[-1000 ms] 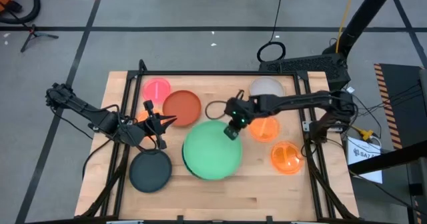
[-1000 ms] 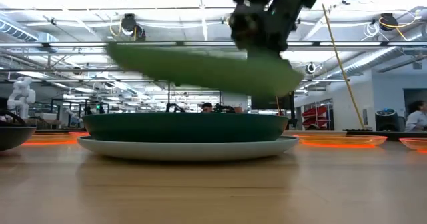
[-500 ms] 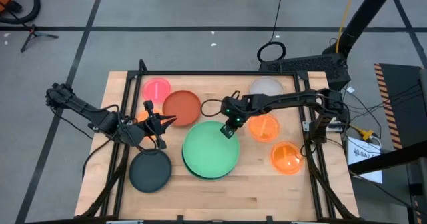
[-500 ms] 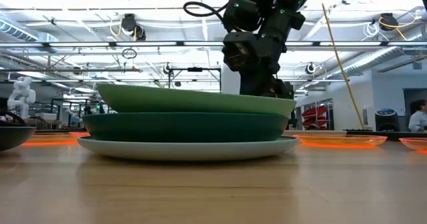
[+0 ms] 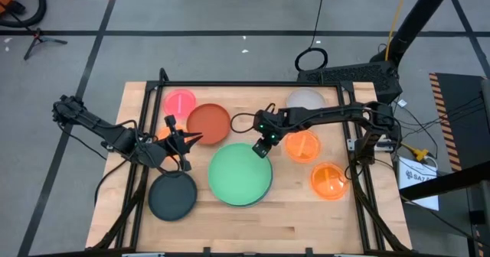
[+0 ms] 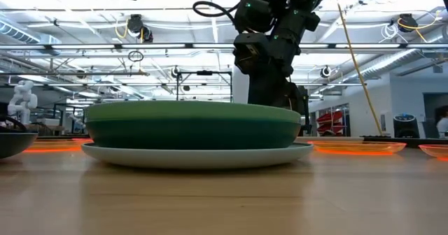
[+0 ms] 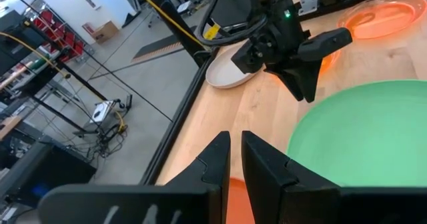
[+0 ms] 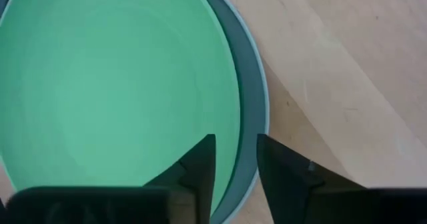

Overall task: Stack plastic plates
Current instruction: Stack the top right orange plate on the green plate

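A light green plate (image 5: 241, 174) lies level on top of a stack at the table's middle. It rests in a dark green plate (image 6: 196, 133), which rests on a pale blue plate (image 6: 196, 154). My right gripper (image 8: 235, 144) stands open at the stack's far right rim (image 5: 262, 150), pointing down. One finger is over the light green plate's inside and the other is outside its rim (image 8: 235, 104). My left gripper (image 7: 235, 139) waits left of the stack (image 5: 197, 138). Its fingers are a narrow gap apart with nothing between them.
Around the stack lie a pink plate (image 5: 181, 102), a red-brown plate (image 5: 208, 121), a grey-white plate (image 5: 306, 99), two orange plates (image 5: 302, 146) (image 5: 329, 179) and a black plate (image 5: 172, 196). Another orange plate (image 5: 161, 135) shows under my left arm.
My right gripper has come down and a little toward the table's left with the light green plate, then opened and let it go. The plate was lifted and tilted; now it lies level, nested in the dark green plate.
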Controlling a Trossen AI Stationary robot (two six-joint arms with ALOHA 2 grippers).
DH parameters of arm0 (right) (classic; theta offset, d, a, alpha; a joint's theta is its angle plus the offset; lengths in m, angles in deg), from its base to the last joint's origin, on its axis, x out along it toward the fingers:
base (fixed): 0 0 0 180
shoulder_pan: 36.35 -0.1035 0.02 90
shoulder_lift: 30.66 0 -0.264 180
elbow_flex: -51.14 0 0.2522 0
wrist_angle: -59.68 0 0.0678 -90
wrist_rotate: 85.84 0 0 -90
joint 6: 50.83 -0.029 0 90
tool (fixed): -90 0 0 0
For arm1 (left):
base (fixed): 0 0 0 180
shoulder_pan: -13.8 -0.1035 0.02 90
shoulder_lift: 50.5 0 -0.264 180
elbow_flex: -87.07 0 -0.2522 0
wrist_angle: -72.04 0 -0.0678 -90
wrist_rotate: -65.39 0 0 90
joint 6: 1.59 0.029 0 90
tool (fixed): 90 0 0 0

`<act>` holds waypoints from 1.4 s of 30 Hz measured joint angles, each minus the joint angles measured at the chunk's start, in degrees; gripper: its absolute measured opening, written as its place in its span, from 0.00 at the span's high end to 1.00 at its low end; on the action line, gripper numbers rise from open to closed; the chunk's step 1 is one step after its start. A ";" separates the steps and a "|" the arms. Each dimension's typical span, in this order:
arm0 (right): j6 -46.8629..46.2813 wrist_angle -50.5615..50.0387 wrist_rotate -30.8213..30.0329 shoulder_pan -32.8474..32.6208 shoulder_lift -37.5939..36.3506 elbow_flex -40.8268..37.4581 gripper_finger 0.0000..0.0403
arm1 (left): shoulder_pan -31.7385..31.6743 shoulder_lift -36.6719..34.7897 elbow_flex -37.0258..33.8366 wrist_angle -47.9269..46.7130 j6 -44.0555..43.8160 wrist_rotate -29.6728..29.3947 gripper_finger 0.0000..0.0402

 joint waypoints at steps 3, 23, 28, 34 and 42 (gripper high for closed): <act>1.42 -0.74 -0.04 0.01 -0.90 -0.02 0.71 | 0.00 0.00 0.00 -0.44 -1.18 0.00 0.88; 12.93 -25.21 -9.21 -11.49 -12.34 -0.20 0.70 | 0.04 0.00 0.00 -2.23 -13.70 3.06 0.88; 14.12 -25.01 -12.90 -16.53 -12.32 -3.28 0.70 | 0.01 0.00 0.00 -4.64 -17.03 3.06 0.88; 13.65 -22.46 -20.74 -20.95 -12.32 -10.96 0.70 | 0.00 0.00 0.00 -6.05 -19.91 3.21 0.88; 9.34 -15.78 -23.01 -21.94 -12.32 -19.62 0.70 | 0.00 0.00 0.00 -6.08 -20.14 3.28 0.88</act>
